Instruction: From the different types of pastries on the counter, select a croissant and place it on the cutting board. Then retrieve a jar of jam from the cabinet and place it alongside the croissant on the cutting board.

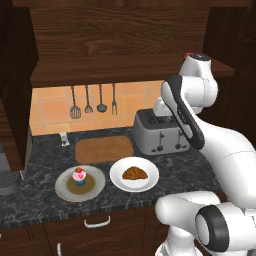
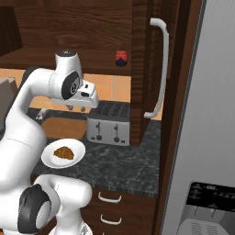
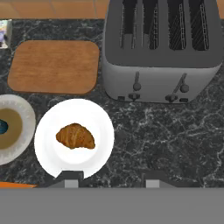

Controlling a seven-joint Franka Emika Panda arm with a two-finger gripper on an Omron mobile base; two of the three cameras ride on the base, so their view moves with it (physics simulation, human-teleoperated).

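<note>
We see the gripper (image 3: 109,177) high above the counter (image 3: 166,131), its 2 finger tips well apart and holding nothing. Below it, slightly left, the croissant (image 3: 75,136) lies on a white plate (image 3: 94,118). Farther back sits the bare cutting board (image 3: 54,66), with a grey toaster (image 3: 162,57) to its right. Left of the white plate, the cupcake (image 1: 79,176) stands on a grey-tan plate (image 1: 95,187). The jar of jam (image 2: 121,58) rests on the cabinet (image 2: 92,27) shelf, up and right.
</note>
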